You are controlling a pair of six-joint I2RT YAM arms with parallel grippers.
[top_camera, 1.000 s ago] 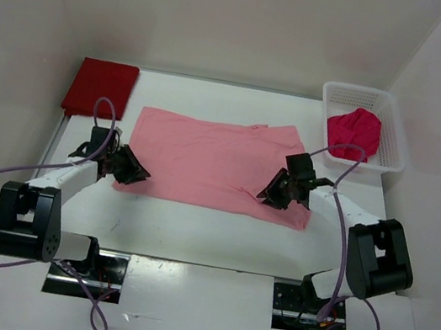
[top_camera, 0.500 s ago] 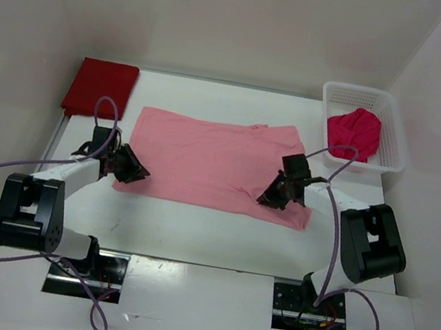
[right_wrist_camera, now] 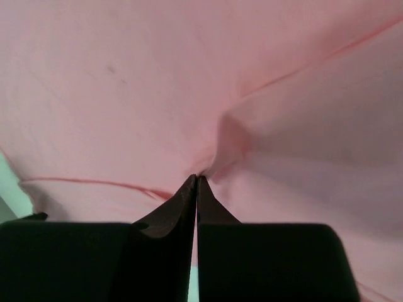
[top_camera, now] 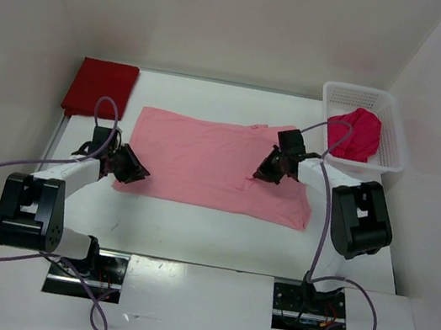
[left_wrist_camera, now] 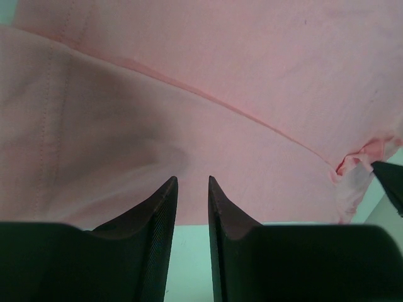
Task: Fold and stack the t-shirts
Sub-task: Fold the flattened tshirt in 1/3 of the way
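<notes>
Two grippers are working at the pink shirt (top_camera: 204, 162), which is lying flat mid-table with bare table (top_camera: 209, 231) running along its near edge. Nearest, the left gripper (left_wrist_camera: 192, 179) is pointing at the shirt's near left corner, jaws slightly apart, nothing showing between them. The right gripper (right_wrist_camera: 196, 178), arm stretching over the cloth, is pinching shut on a pucker of pink fabric; how much is caught is hidden. Farther back, the red shirt (top_camera: 100, 86) is lying folded far left, and the magenta shirt (top_camera: 355, 131) is bunching in the basket (top_camera: 362, 91).
</notes>
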